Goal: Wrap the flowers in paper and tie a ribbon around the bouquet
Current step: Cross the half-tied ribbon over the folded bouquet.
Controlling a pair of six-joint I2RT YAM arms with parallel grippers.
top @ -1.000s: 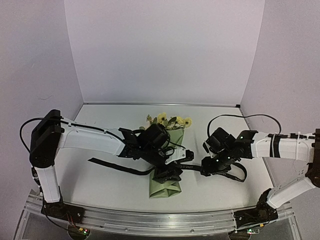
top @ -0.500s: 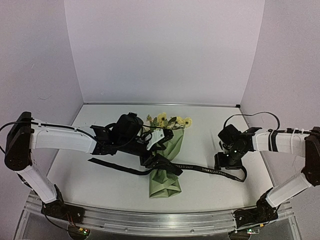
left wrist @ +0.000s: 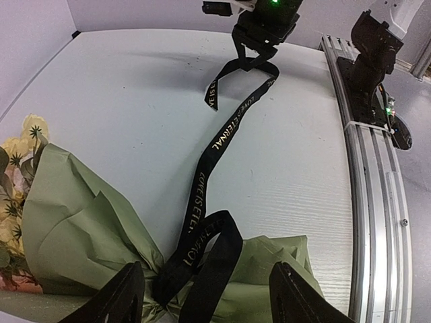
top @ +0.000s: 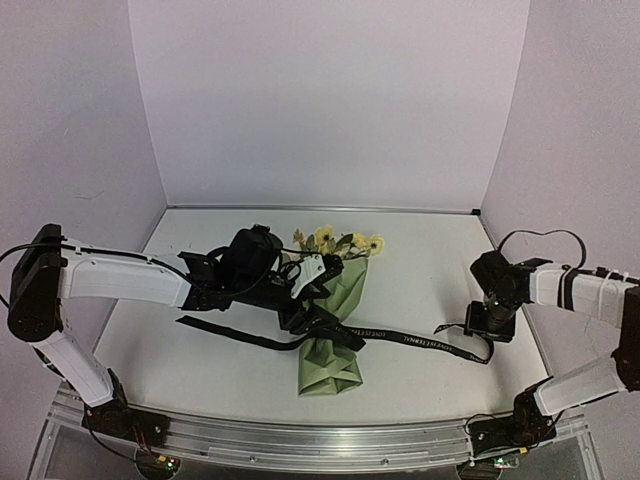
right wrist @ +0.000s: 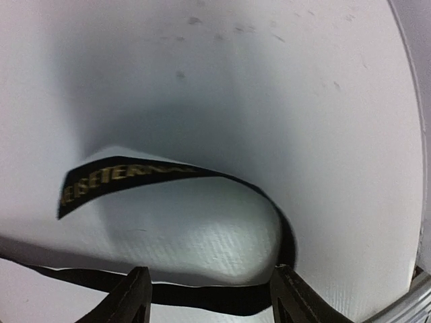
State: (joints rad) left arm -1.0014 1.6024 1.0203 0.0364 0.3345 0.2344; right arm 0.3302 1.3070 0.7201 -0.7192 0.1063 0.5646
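Ribbon (top: 420,340), black with small pale lettering, stretches across the middle of the top view from the left part of the counter (top: 220,375) to the right, crossing the bouquet (top: 345,290) partway down its paper. That bouquet lies at the centre of the frame. Its olive-green paper (top: 328,372) narrows at the ribbon and widens again toward the lower edge, and the yellow and cream flowers (top: 340,242) fan out at the end nearer the back wall.

The left hand (top: 318,322) sits over the paper just where the ribbon crosses it. In the left wrist view this hand (left wrist: 205,286) has its two fingers spread wide at the bottom of the frame, gripping nothing. Between them the ribbon forms a loose loop lying on the crumpled paper. From that loop the band runs up the frame over bare counter to the right hand (left wrist: 254,47) at the top centre, where it curls. A metal rail (left wrist: 374,175) runs down the right side.

In the top view the right hand (top: 490,325) is at the right of the frame, over the ribbon's far end. Its wrist view shows the fingers of the hand (right wrist: 210,299) standing apart at the lower edge. The ribbon passes across the gap between them, bends round at the right and ends flat on the counter at the left, not pinched as far as can be seen
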